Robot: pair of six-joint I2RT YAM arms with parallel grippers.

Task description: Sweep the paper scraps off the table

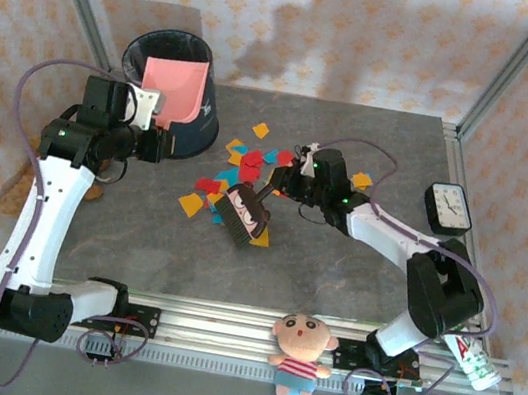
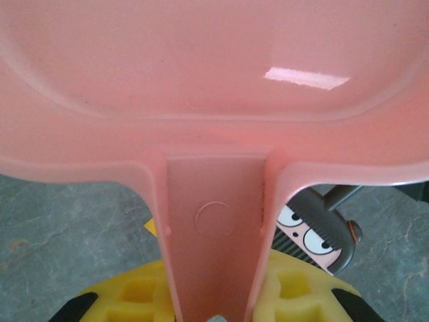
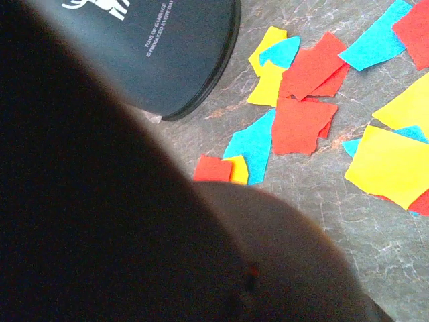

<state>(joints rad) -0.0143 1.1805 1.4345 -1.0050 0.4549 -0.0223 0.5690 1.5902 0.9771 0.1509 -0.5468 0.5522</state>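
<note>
Left gripper [image 1: 154,144]: clamped on pink dustpan [image 2: 214,80] handle. Right gripper [image 1: 290,178]: closed on brush [image 1: 243,211]. Right wrist view adds white lettering on bin [image 3: 167,54], paper scraps [image 3: 301,121] at its three o'clock.

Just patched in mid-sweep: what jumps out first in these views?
The pink dustpan, clamped in the left gripper, is up at the mouth of the dark bin, far left of the table. Mid-table, bright paper scraps lie scattered around a cartoon-faced brush held by the right gripper.

Table [image 1: 333,270]: dark grey, stone-patterned flat slab, silver aluminium rails. On it: small red, orange, yellow, blue paper scraps [image 1: 253,162] (clustered mid-table); black round bin [image 1: 194,133], far left; black-framed clock [image 1: 448,207], right edge.
</note>
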